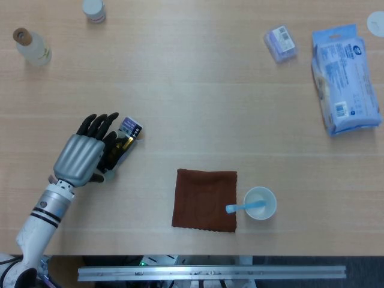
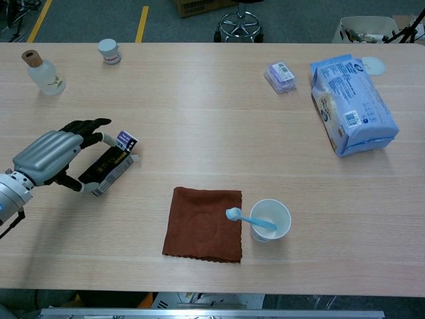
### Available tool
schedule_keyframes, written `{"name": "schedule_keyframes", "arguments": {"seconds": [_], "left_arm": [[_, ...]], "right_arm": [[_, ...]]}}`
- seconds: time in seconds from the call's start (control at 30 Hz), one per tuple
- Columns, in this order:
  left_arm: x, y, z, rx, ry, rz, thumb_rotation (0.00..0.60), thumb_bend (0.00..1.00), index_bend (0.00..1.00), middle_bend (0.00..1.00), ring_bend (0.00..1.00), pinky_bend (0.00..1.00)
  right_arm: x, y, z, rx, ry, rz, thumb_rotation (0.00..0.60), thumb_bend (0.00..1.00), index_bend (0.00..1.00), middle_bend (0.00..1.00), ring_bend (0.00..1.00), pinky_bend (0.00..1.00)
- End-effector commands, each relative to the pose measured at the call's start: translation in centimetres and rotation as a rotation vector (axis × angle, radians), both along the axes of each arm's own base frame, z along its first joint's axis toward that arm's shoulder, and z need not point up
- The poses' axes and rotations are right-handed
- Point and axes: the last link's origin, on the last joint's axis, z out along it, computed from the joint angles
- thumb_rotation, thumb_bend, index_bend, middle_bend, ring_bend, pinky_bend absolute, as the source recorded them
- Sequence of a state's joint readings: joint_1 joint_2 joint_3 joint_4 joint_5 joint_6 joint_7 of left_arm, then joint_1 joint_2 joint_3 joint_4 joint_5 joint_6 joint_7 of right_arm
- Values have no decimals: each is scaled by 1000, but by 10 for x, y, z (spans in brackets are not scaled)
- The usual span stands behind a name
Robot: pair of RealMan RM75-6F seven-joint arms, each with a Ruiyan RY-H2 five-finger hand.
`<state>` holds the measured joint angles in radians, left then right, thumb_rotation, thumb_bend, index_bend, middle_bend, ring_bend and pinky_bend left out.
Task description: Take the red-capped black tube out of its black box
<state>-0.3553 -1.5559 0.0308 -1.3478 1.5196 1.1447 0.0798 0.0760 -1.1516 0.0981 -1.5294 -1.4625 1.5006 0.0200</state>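
The black box with gold print lies flat at the table's left, its purple-and-white end flap open at the far end. No red-capped tube shows, so I cannot see whether it is inside. My left hand lies over the box's left side with its fingers spread along it and its thumb by the near end. In the chest view the left hand hides part of the box. I cannot tell whether the fingers press the box. My right hand is in neither view.
A brown cloth and a white cup with a blue toothbrush sit near the front edge. A glass bottle and small jar stand far left. A purple packet and blue wipes pack lie far right.
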Motion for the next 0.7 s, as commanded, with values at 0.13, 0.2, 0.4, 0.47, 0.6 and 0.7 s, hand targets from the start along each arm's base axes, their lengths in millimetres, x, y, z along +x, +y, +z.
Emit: {"name": "schedule_keyframes", "arguments": {"seconds": [0.13, 0.2, 0.4, 0.47, 0.6, 0.7], "left_arm": [[1, 0, -4, -8, -10, -4, 600, 163, 240, 0, 0, 43], [2, 0, -6, -11, -14, -8, 600, 163, 240, 0, 0, 43], [2, 0, -10, -23, -13, -8, 600, 163, 239, 0, 0, 43], [2, 0, -12, -26, -14, -6, 600, 163, 239, 0, 0, 43], [1, 0, -13, -29, -11, -4, 600, 163, 239, 0, 0, 43], [-2, 1, -13, -27, -7, 3, 600, 163, 239, 0, 0, 43]], "right_arm": [[-1, 1, 0, -2, -1, -4, 600, 251, 134, 130, 78, 308], [-2, 1, 0, -2, -1, -6, 600, 251, 134, 130, 78, 308], [-3, 1, 1, -4, -2, -11, 600, 251, 134, 130, 78, 308], [-4, 2, 1, -5, -4, -14, 600, 251, 134, 129, 78, 308], [-5, 2, 1, -6, -5, -16, 600, 252, 134, 130, 78, 308], [-6, 3, 1, -6, -6, -17, 600, 252, 134, 130, 78, 308]]}}
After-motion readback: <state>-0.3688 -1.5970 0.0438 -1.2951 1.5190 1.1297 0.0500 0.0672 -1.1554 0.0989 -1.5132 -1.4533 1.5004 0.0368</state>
